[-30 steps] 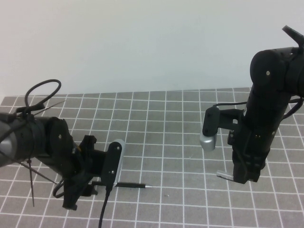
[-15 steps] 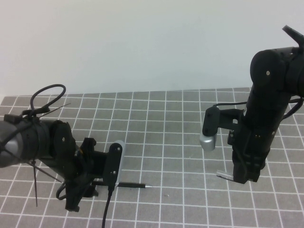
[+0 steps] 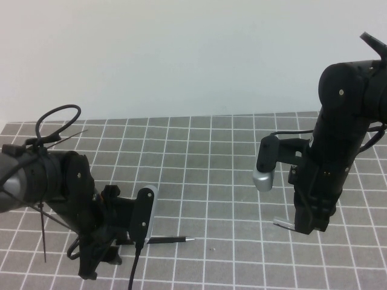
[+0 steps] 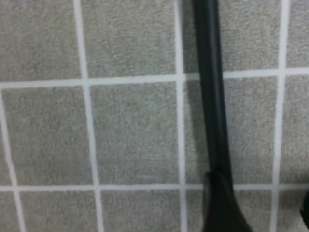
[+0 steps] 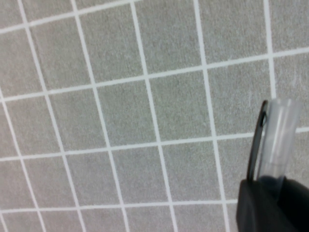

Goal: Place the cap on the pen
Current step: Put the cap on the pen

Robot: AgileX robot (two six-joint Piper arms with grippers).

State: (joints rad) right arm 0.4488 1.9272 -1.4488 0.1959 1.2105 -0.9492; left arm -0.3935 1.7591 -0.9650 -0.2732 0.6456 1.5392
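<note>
The pen (image 3: 169,240), a thin black stick with a silver tip pointing right, lies on the grey grid mat (image 3: 211,157) at the front left. My left gripper (image 3: 118,238) is down at the mat over the pen's back end. In the left wrist view the pen (image 4: 212,96) runs alongside one finger (image 4: 222,208), the other finger shows at the frame's edge, and the gripper (image 4: 263,198) is open. My right gripper (image 3: 308,226) hangs above the mat's right side, shut on the translucent cap (image 3: 283,224). The cap (image 5: 280,140) sticks out of that gripper (image 5: 273,198) in the right wrist view.
A cable loop (image 3: 57,118) and thin wires stick up from the left arm. A pale wall stands behind the mat's far edge. Open mat lies between the two arms.
My left arm has sunk a little lower and nearer the front edge over the pen, whose tip shifted slightly. The right arm and cap have barely moved.
</note>
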